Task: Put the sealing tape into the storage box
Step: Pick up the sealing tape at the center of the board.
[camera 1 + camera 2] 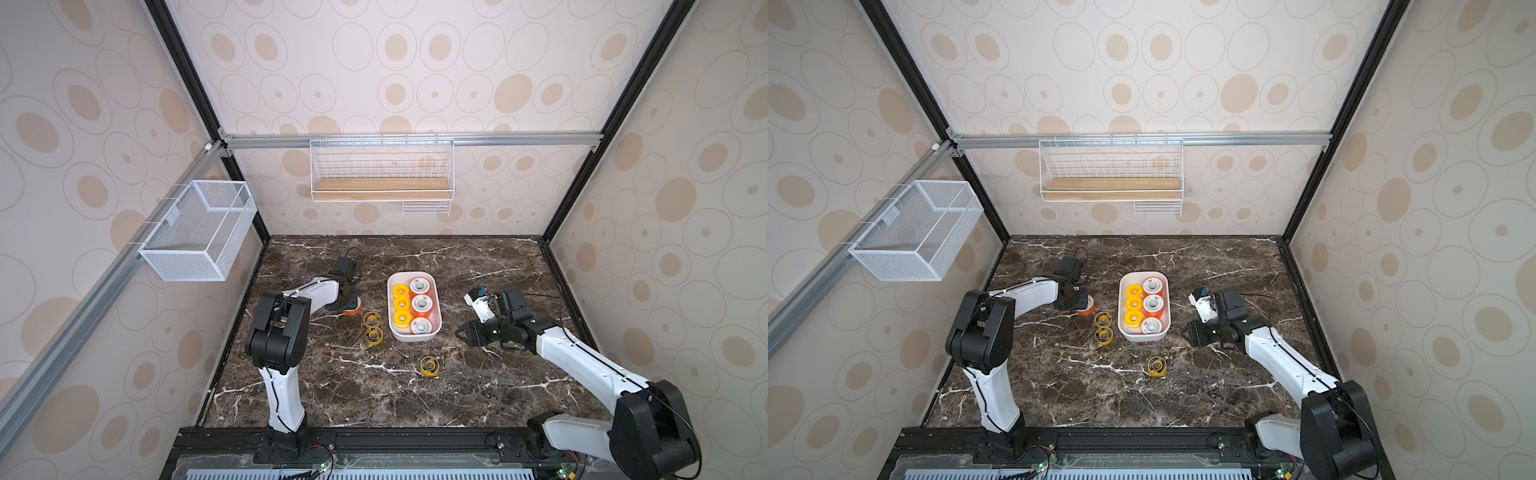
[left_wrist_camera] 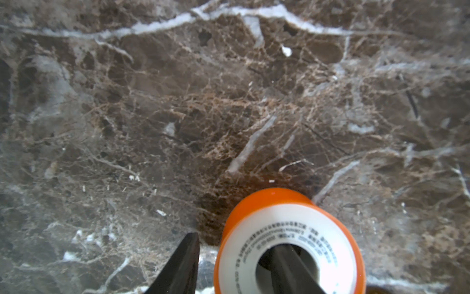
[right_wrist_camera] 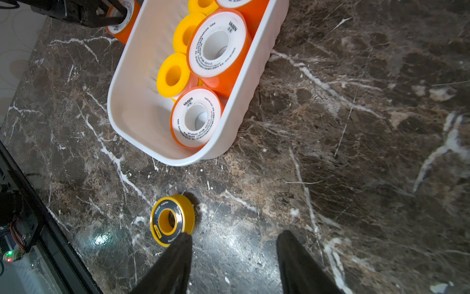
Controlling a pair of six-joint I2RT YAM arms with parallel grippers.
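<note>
Left of the white plastic storage box point(image 1: 415, 338), the left gripper point(image 2: 236, 241) stands part open, one finger in the core of an orange white-faced tape spool point(image 2: 287, 219). The right gripper point(image 3: 232, 236) hangs half open, empty.

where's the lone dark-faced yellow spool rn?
In both top views the spool lies flat on the marble table, alone, just robot-side of the storage box, not touching it, slightly toward the right arm.

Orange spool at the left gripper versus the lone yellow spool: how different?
The orange spool is taller with a white label face; the yellow spool is flatter with a dark ringed face. The left gripper has a finger in the orange spool's core; the yellow spool lies untouched. Both are outside the storage box.
</note>
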